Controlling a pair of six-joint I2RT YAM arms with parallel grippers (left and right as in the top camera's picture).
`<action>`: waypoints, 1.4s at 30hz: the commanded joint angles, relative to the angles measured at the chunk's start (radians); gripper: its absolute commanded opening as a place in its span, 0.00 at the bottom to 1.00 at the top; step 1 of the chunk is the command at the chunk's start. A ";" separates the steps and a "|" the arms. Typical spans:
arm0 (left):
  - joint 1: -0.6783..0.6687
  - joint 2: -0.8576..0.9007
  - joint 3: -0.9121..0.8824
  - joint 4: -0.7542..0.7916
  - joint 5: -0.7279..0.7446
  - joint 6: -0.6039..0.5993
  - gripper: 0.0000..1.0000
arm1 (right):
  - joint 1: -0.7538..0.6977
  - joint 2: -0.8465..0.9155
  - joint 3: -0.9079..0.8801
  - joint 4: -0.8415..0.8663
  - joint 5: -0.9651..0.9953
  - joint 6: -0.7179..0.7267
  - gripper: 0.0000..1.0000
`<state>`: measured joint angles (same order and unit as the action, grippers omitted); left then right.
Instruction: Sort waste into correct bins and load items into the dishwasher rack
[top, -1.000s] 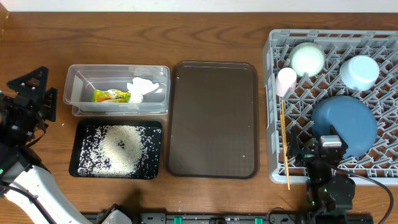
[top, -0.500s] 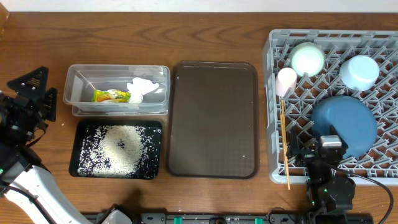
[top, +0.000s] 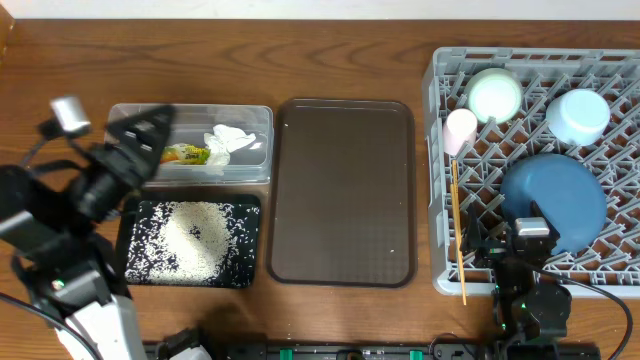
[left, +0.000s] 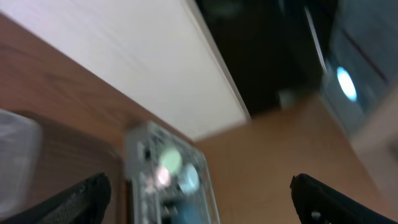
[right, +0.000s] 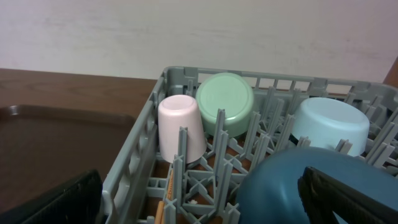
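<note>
The grey rack (top: 440, 180) at the right holds a mint bowl (top: 495, 94), a light blue bowl (top: 578, 115), a pink cup (top: 461, 130), a dark blue plate (top: 555, 200) and chopsticks (top: 457, 230). The clear tub (top: 250, 150) holds the napkin (top: 230, 142) and wrapper (top: 190, 154). The black tray (top: 135, 270) holds rice (top: 195, 235). My left gripper (top: 148, 132) is open and empty over the tub's left end; its wrist view (left: 199, 199) is blurred. My right gripper (top: 510, 238) is open and empty at the rack's front edge, beside the plate (right: 292, 186) and the chopsticks.
A large brown serving tray (top: 345, 190) lies between the bins and the rack. It also shows at the left of the right wrist view (right: 56, 137). A white wall runs along the table's far edge.
My left arm has swung right from the table's left edge to over the clear tub's left end. The right arm has not moved.
</note>
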<state>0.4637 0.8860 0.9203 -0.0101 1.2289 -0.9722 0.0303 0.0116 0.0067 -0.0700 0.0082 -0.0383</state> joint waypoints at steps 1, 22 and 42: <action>-0.106 -0.061 0.013 0.004 0.010 -0.002 0.95 | 0.001 -0.006 -0.002 -0.004 0.014 -0.016 0.99; -0.390 -0.365 -0.119 0.003 -0.104 0.572 0.95 | 0.001 -0.006 -0.002 -0.004 0.014 -0.016 0.99; -0.526 -0.689 -0.531 0.008 -0.739 0.556 0.95 | 0.001 -0.007 -0.002 -0.004 0.014 -0.016 0.99</action>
<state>-0.0391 0.2325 0.4164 -0.0086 0.7074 -0.4080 0.0303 0.0120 0.0067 -0.0700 0.0151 -0.0410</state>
